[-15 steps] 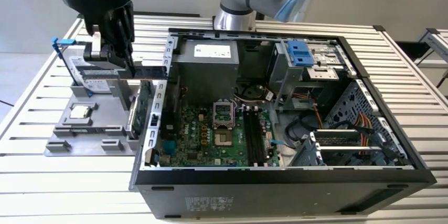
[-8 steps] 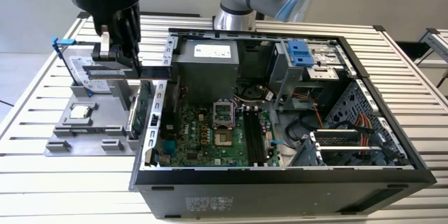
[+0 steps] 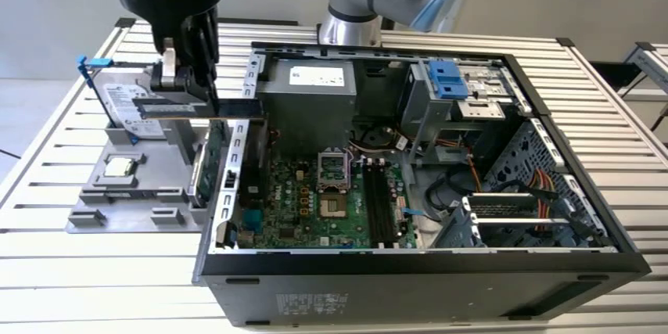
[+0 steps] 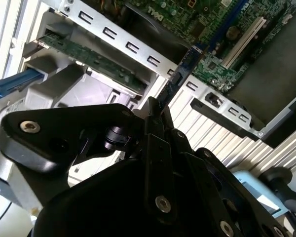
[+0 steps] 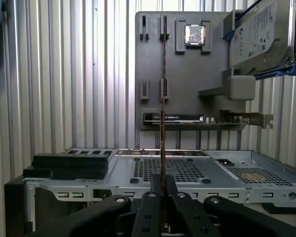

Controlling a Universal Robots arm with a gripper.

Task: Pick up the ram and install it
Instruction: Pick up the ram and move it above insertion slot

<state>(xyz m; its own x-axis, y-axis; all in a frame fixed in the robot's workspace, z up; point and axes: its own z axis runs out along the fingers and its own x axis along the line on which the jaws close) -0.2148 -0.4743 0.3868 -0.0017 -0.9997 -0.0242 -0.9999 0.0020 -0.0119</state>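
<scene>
1. Tray (image 3: 141, 220) sits just outside the case (image 3: 418, 271), on the exterior view's left of it. It carries the drive (image 3: 125, 111) and a chip (image 3: 120, 167). The drive has a white label whose print I cannot make out.
2. Gripper (image 3: 186, 99) hangs over the tray's case-side edge, with its fingers (image 5: 149, 212) clamped on the ram (image 3: 235, 112).
3. The ram is lifted clear of the tray and lies level, its free end reaching over the case's near wall. In the first wrist view it shows edge-on (image 5: 163, 98), pinched across its flat faces.
4. Handling, as a judgement: the ram looks light and stiff, but thin and fragile. It would likely crack or skew if bent or twisted. It seems best gripped on its flat faces near the upper edge, away from the contact edge.
5. Inside the case, the board (image 3: 303, 201) carries long black slots (image 3: 378, 205), well apart from the ram.
6. Toward the case's back, a grey box (image 3: 313, 103) has a white label, also not legible.
</scene>
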